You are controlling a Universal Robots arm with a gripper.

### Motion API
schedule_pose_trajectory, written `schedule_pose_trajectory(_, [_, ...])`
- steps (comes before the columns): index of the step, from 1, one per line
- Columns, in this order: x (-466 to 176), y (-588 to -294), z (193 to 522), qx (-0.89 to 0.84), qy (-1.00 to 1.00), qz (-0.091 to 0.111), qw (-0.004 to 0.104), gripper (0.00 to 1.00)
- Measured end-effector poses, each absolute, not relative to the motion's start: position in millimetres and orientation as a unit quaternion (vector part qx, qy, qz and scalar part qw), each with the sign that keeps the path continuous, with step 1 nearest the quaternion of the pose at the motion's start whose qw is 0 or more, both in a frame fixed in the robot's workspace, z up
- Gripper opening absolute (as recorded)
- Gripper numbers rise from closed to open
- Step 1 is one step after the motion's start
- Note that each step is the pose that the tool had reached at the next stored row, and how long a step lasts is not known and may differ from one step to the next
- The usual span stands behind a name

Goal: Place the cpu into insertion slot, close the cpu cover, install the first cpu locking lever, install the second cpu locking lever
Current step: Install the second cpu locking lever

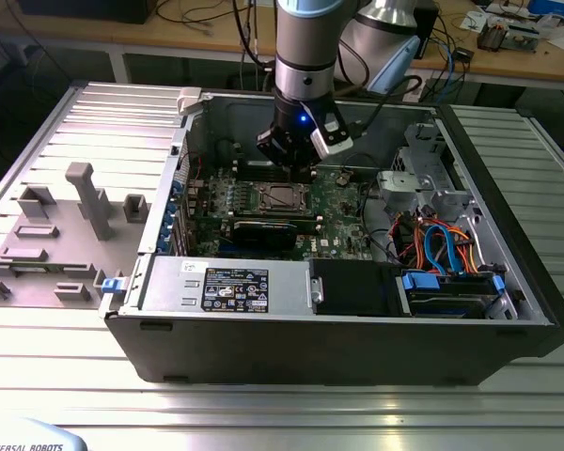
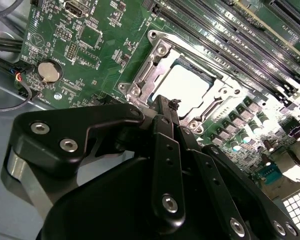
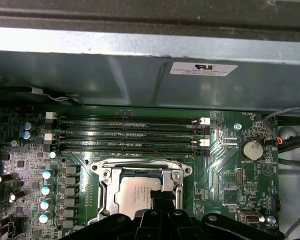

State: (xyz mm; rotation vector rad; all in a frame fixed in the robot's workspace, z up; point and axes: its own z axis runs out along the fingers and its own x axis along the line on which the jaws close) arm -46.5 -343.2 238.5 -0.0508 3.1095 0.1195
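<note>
The hand [image 2: 174,106], fingers pinched together and holding nothing, hangs right above the cpu [image 2: 187,85] seated in the insertion slot [image 2: 155,55].

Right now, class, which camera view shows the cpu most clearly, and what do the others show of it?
The second wrist view: the cpu sits in the socket, its pale top open to view beyond the gripper. In the first wrist view the gripper hides part of the cpu. In the exterior view the cpu is a small grey square.
</note>
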Motion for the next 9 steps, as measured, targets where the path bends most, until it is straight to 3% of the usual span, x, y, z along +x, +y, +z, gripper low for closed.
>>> schedule_pose_trajectory(9, [-46.5,-355.0,247.2,-0.016,0.999,0.037,0.015,0.11])
